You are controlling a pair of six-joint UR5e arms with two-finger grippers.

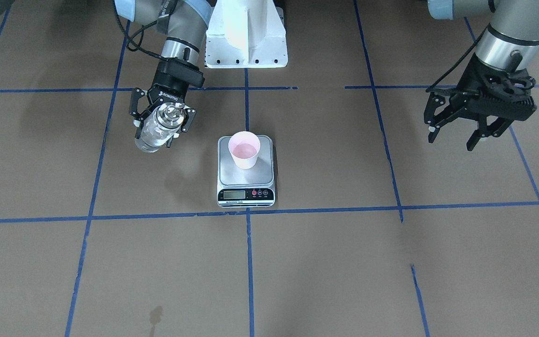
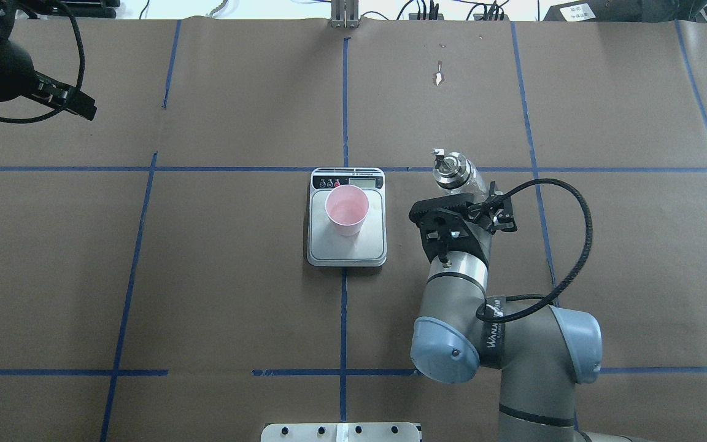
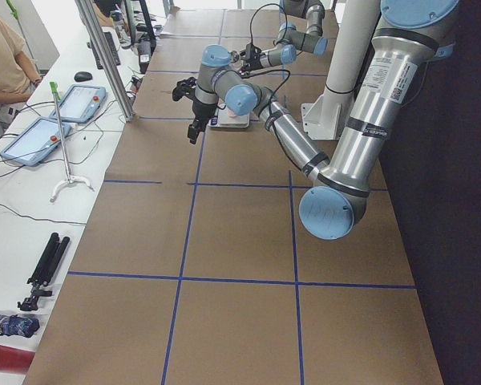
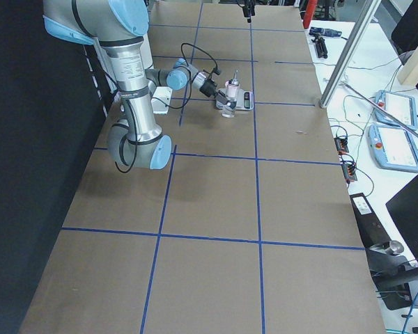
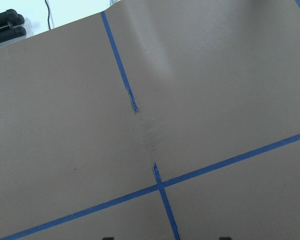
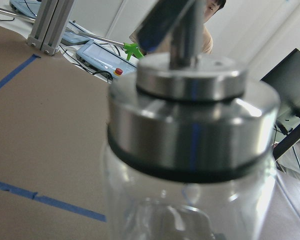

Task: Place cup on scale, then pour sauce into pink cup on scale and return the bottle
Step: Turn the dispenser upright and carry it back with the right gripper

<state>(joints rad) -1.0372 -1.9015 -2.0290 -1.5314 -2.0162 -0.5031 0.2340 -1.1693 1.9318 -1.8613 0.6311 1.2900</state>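
Note:
The pale pink cup [image 1: 244, 150] [image 2: 347, 210] stands upright on the silver scale [image 1: 246, 180] [image 2: 375, 245], near the middle of its platform. My right gripper [image 1: 159, 126] is shut on the clear glass bottle [image 1: 153, 135] [image 2: 452, 172], which it holds tilted beside the scale on the robot's right. The bottle's silver cap and spout [image 6: 192, 120] fill the right wrist view. I cannot make out the sauce through the glass. The bottle's base is clear of the table. My left gripper [image 1: 451, 142] hangs open and empty, far off on the robot's left.
The white robot base mount [image 1: 246, 37] sits behind the scale. Blue tape lines cross the brown paper table [image 5: 215, 100]. A side bench with tablets [image 3: 80, 100] and a seated person [image 3: 4, 56] lies beyond the table's far edge.

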